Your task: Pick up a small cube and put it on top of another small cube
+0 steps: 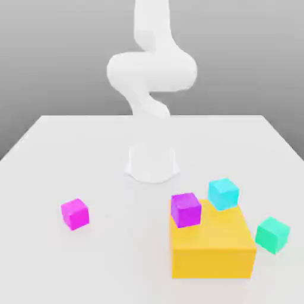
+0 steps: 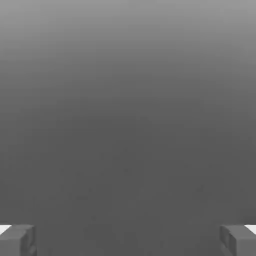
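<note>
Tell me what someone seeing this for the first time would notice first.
The big yellow block near the front, toward the exterior view's right, grabs the eye, with a purple cube and a light blue cube at its far edge and a green cube beside it on the right. The pink cube sits alone on the white table at the left. Behind them rises the white arm.

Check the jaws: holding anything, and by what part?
Nothing held. The gripper has its jaws wide apart with only bare grey between them.
</note>
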### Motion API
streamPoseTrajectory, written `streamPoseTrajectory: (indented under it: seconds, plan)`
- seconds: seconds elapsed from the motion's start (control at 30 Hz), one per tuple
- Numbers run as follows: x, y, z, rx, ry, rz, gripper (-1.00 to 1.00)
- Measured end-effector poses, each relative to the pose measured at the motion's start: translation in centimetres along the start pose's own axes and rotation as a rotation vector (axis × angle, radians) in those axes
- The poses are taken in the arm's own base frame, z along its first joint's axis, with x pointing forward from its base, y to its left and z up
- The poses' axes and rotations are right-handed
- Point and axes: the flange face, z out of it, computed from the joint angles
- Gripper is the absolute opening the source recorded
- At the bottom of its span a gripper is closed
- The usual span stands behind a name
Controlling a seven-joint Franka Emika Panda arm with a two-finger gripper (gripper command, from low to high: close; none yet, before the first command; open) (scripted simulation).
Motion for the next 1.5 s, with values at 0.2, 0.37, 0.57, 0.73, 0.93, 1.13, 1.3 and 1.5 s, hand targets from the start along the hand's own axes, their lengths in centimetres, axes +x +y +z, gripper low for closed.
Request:
streamPoseTrajectory:
  seconds: [0.2, 0.37, 0.57, 0.73, 0.93, 1.13, 1.3, 1.5]
  plan:
    - [0.5, 10.0, 13.8, -0.237, -0.057, 0.189, 0.00]
    - [-1.7, 21.3, 22.0, -0.418, -0.120, 0.373, 0.00]
    - [-8.0, 34.6, 26.8, -0.601, -0.208, 0.608, 0.00]
    - [-13.5, 41.3, 28.5, -0.689, -0.264, 0.746, 0.00]
    - [-15.8, 43.8, 31.8, -0.697, -0.265, 0.754, 0.00]
    - [-16.2, 44.1, 32.2, -0.696, -0.266, 0.754, -1.00]
    - [-15.2, 43.3, 31.0, -0.696, -0.264, 0.754, -1.00]
    - [-13.6, 40.5, 27.9, -0.693, -0.267, 0.753, -1.00]
